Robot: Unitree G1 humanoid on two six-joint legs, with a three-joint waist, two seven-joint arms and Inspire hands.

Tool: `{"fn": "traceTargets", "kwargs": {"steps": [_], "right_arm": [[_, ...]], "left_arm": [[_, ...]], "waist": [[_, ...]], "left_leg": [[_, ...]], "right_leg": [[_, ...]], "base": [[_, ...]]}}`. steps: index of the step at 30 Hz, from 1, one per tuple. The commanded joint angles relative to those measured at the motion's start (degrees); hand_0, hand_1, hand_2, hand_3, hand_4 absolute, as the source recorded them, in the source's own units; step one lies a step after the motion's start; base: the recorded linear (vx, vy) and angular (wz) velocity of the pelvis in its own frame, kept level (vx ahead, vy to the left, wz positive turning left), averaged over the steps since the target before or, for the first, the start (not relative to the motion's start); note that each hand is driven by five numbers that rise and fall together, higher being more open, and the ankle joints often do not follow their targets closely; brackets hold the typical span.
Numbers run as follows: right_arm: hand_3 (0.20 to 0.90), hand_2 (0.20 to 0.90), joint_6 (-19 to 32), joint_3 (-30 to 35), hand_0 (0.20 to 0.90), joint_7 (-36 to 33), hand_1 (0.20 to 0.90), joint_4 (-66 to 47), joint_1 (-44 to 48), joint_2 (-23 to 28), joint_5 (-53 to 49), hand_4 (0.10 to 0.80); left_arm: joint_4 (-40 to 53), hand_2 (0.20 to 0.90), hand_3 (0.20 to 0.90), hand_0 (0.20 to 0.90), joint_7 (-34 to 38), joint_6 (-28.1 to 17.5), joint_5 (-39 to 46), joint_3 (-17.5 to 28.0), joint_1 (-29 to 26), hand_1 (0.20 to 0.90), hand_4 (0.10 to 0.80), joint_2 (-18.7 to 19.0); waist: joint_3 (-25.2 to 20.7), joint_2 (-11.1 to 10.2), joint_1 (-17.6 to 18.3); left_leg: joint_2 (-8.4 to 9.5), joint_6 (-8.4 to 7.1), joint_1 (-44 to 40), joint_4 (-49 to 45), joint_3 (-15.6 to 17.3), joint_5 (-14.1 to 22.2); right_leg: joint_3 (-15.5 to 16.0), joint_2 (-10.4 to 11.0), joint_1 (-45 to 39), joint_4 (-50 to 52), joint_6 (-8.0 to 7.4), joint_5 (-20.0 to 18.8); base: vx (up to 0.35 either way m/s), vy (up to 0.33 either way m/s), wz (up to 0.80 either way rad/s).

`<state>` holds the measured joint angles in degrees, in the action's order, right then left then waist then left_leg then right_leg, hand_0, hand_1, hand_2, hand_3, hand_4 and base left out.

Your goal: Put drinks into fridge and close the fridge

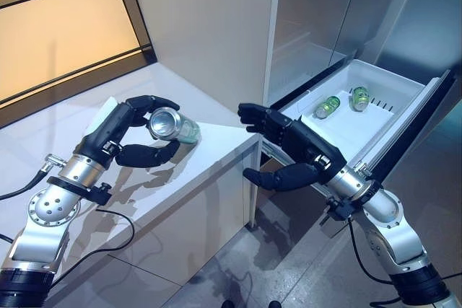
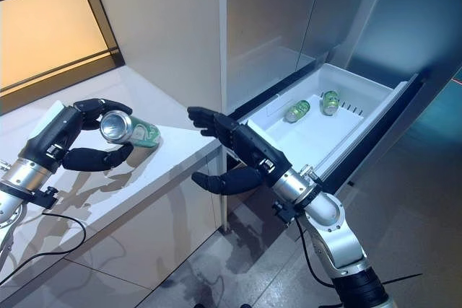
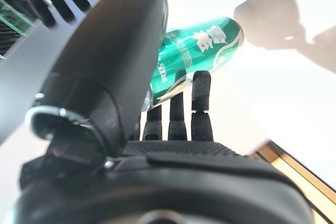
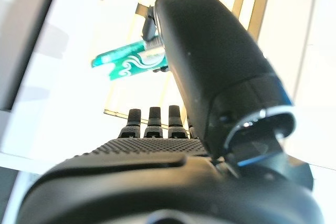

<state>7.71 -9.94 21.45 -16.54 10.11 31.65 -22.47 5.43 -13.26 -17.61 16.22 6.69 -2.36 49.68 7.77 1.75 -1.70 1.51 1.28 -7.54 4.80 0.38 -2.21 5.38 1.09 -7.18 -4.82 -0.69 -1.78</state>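
My left hand (image 1: 108, 138) is shut on a green can (image 1: 177, 128), fingers over it and thumb under it. The can lies on its side with its silver top towards me, low over the white counter (image 1: 216, 156) near its right edge. It also shows in the left wrist view (image 3: 199, 51) and the right wrist view (image 4: 131, 61). My right hand (image 1: 303, 151) is open and empty, fingers spread towards the can, in the gap between the counter and the open white fridge drawer (image 1: 393, 88). Green cans (image 1: 327, 107) lie in the drawer.
The drawer stands pulled out at the right, with the grey fridge front (image 1: 325, 5) above it. A pale wall panel (image 1: 209, 27) rises behind the counter. A window (image 1: 58, 27) is at the upper left. Grey floor (image 1: 281, 265) lies below.
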Motion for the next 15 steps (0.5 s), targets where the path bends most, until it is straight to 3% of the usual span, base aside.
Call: {"fn": "traceTargets", "kwargs": {"steps": [1,15], "right_arm": [[0.9,0.9,4.6,1.6,0.9,-6.3,0.9,-4.2,8.9,0.6,0.0,0.8],[0.9,0.9,-1.7,-4.4,0.9,-14.2,0.9,1.2,15.8,1.5,10.0,0.8]], "left_arm": [[6.5,0.3,0.2,0.3,2.8,-5.9,8.6,1.9,-13.3,0.3,0.1,-0.6],[8.2,0.3,0.2,0.3,3.3,-5.4,7.3,-4.2,-19.6,0.3,0.1,-1.3]], "waist": [[-4.7,0.1,-0.6],[-5.0,-0.4,-1.1]], "left_leg": [[2.25,1.0,-0.6,-0.5,0.4,4.4],[2.48,0.73,-0.7,-0.7,-0.2,4.4]], "right_leg": [[0.1,-0.4,1.0,4.9,-2.69,5.1],[0.4,-0.6,0.7,5.0,-2.5,5.0]], "base": [[0.0,0.0,0.0],[0.0,0.0,0.0]]}}
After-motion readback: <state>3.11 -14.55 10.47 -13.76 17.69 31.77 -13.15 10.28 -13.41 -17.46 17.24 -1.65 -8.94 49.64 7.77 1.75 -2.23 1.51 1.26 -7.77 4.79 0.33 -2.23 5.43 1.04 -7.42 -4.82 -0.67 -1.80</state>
